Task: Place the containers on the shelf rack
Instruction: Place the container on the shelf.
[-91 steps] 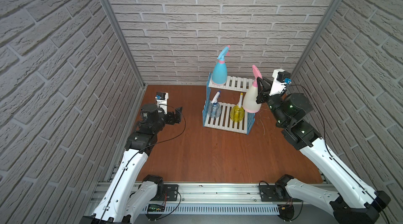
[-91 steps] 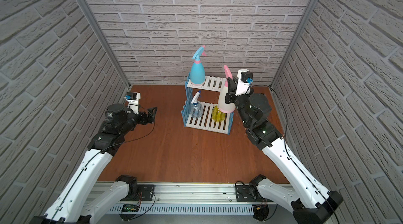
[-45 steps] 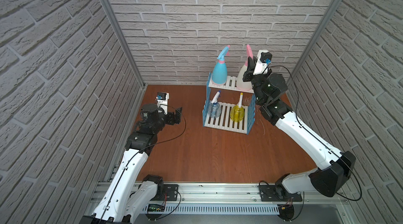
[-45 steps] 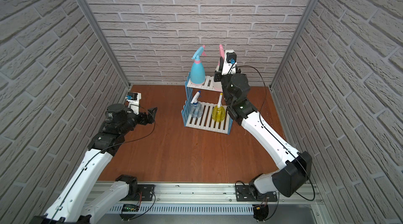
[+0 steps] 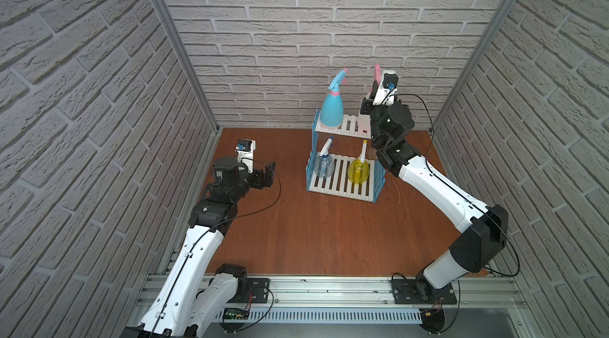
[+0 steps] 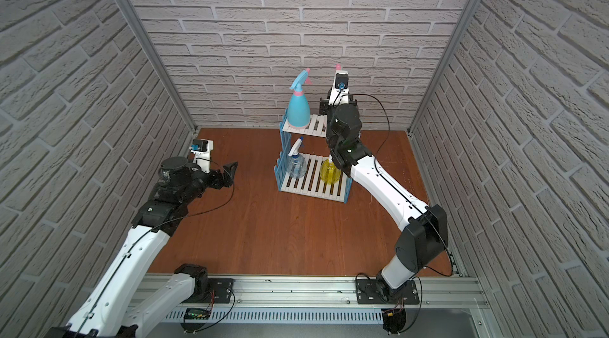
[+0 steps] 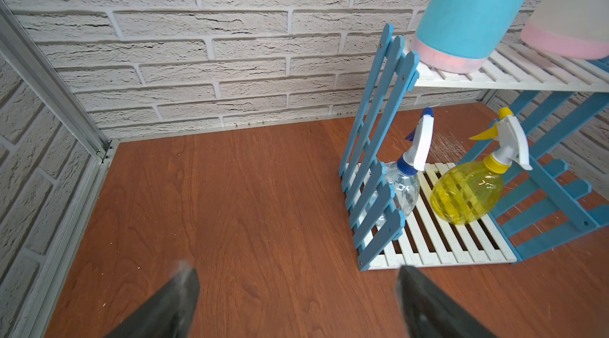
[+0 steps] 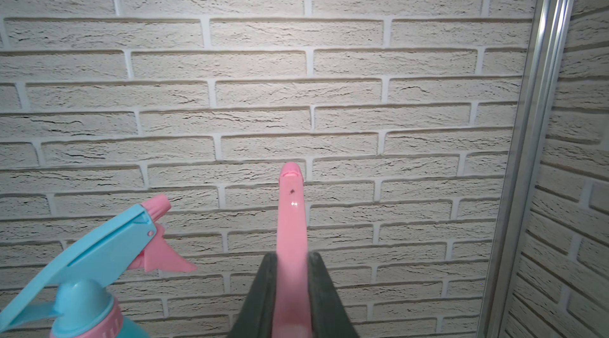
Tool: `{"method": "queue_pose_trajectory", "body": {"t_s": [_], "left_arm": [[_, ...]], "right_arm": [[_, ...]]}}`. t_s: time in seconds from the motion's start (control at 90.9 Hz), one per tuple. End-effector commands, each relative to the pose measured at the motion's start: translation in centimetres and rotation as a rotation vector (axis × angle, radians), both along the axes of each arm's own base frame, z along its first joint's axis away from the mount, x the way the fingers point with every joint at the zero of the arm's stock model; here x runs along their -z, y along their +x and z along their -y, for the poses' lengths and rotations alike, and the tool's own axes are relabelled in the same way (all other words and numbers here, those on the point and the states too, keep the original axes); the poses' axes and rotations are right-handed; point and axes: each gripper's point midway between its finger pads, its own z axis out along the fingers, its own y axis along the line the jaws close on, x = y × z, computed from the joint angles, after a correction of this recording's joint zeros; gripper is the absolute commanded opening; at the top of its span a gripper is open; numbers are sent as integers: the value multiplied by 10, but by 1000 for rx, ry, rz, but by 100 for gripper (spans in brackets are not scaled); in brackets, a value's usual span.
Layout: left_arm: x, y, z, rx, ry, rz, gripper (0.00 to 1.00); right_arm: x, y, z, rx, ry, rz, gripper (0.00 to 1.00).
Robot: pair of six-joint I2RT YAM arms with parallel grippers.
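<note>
Up top, the right gripper (image 8: pixel 291 255) pinches the pink head of the cream-pink bottle (image 8: pixel 291 217), right of the light-blue bottle (image 5: pixel 331 112) on the shelf rack (image 5: pixel 351 124). The left gripper (image 7: pixel 296 270) gapes wide, empty.

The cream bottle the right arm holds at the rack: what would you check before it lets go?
1. Grip: the right gripper clamps the cream bottle by its pink top: ok.
2. Bottle above the top shelf: ok.
3. Base set down on that shelf: cannot tell.
4. Gap to the blue bottle: ok, apart.
5. The left gripper open and away from the rack: ok.
</note>
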Motion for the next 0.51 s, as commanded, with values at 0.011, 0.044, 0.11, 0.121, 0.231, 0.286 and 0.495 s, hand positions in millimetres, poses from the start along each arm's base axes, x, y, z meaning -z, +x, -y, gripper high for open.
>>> {"method": "queue_pose_trajectory", "body": {"t_s": [0.011, 0.044, 0.11, 0.121, 0.231, 0.286, 0.495], "left_arm": [[-11, 0, 1, 12, -8, 42, 98], [-11, 0, 1, 15, -9, 42, 98], [-11, -1, 2, 20, -11, 44, 98], [-11, -1, 3, 21, -12, 44, 98], [-11, -1, 2, 21, -11, 44, 98], [-11, -1, 3, 23, -12, 45, 98], [-12, -1, 3, 26, -13, 44, 98]], "right_arm": [[-30, -10, 17, 54, 53, 91, 3], [-29, -9, 17, 58, 53, 88, 3], [-24, -8, 18, 65, 54, 80, 3], [-24, -8, 19, 68, 55, 79, 3], [-18, -6, 23, 77, 68, 70, 3], [-16, -5, 25, 81, 75, 65, 3], [-6, -1, 26, 90, 76, 47, 3]]}}
